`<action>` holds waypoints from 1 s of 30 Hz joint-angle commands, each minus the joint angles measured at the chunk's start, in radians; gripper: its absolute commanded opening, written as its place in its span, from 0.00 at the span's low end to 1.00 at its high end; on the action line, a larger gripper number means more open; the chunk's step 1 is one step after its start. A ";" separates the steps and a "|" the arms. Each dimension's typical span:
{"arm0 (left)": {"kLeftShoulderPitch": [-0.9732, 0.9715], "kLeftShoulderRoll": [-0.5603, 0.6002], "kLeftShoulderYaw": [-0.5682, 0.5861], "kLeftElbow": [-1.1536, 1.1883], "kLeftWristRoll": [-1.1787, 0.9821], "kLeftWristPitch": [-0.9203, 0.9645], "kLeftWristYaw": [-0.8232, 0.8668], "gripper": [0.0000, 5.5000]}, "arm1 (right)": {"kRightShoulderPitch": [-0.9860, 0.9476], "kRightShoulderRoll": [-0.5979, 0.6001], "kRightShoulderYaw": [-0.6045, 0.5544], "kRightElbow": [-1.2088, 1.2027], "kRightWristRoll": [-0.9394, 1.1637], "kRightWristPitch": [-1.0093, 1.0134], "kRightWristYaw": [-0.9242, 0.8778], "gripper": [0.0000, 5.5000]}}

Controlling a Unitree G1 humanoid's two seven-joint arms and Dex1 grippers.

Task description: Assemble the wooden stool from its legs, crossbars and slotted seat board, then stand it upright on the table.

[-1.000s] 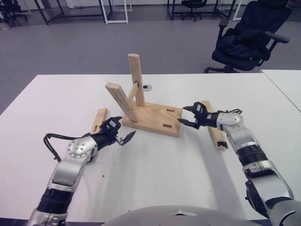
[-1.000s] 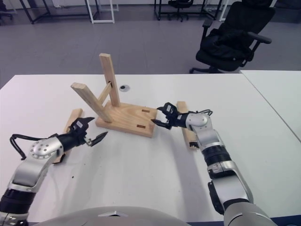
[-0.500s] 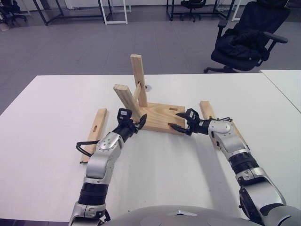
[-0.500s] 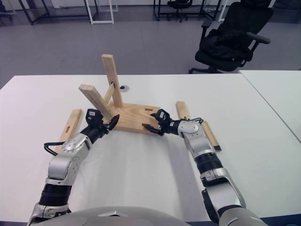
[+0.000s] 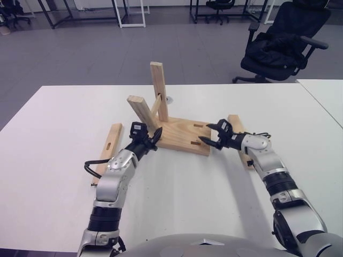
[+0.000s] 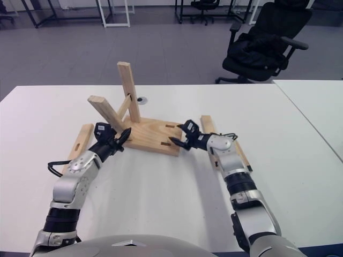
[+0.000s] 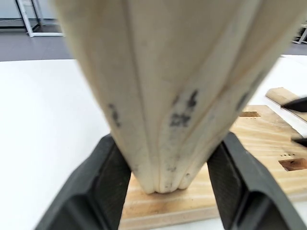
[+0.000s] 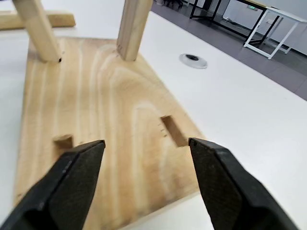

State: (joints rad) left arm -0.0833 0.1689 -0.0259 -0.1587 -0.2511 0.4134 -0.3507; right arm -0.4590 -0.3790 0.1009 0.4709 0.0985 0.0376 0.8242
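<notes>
Left gripper (image 5: 154,135) low on the leaning leg (image 5: 140,108), jaws seemingly clenched round its base; right gripper (image 5: 207,135) at the seat board (image 5: 179,134) edge, jaws spread. Lying flat mid-worktop (image 5: 53,123), slots up. Should handle stiff and light: best gripped low, near the socket

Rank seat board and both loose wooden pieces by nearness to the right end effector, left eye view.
1. Seat board: its edge sits at the right end effector.
2. Right loose piece: beside the right arm.
3. Left loose piece: beside the left arm, far left.
</notes>
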 commanded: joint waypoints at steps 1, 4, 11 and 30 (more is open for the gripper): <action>-0.001 0.107 -0.008 0.037 -0.062 -0.082 -0.233 0.40 | -0.127 -0.030 -0.103 0.013 0.075 0.046 -0.017 0.60; -0.070 0.207 0.005 0.156 -0.069 -0.153 -0.411 0.39 | -0.146 -0.062 -0.066 0.078 -0.013 -0.002 -0.049 0.60; -0.244 0.228 0.020 0.378 -0.054 -0.284 -0.513 0.47 | -0.011 -0.123 0.094 0.056 -0.151 -0.071 0.050 0.60; 0.204 0.465 0.041 -0.001 0.177 -0.246 -0.374 0.86 | 0.097 -0.115 0.141 -0.001 -0.197 -0.074 0.000 0.60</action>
State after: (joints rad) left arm 0.1263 0.6007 0.0431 -0.1707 -0.1543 0.1294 -0.7676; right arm -0.3532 -0.4980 0.2286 0.4214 -0.0458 -0.0357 0.8622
